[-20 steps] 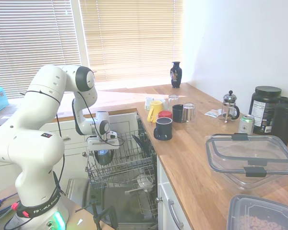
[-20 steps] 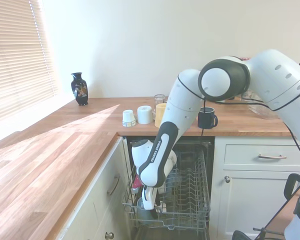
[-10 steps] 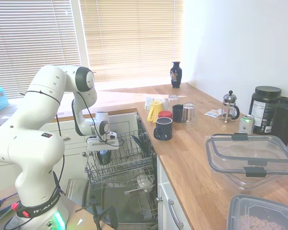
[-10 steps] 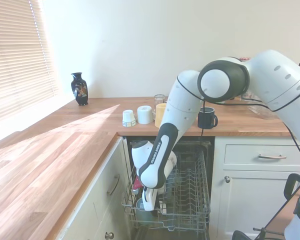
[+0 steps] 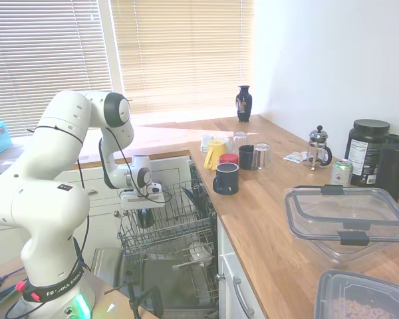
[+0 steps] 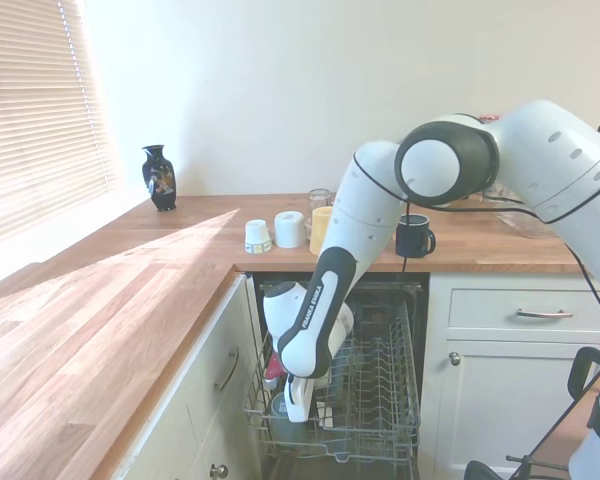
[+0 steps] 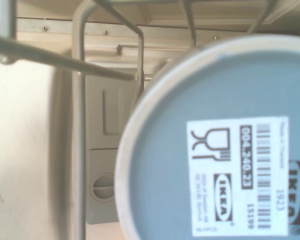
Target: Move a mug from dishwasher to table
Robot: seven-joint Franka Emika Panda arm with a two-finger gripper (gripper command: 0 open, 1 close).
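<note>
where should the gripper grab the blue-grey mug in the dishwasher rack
Probably the side wall, coming from straight above. The mug sits upside down in the dishwasher's upper rack: the wrist view shows its flat base with a label. The gripper is right over it. A handle isn't visible, so the wall looks the safest hold.

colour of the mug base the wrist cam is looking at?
Slate blue-grey with a paler rim, white IKEA barcode sticker on the mug. Best in the wrist view.
</note>
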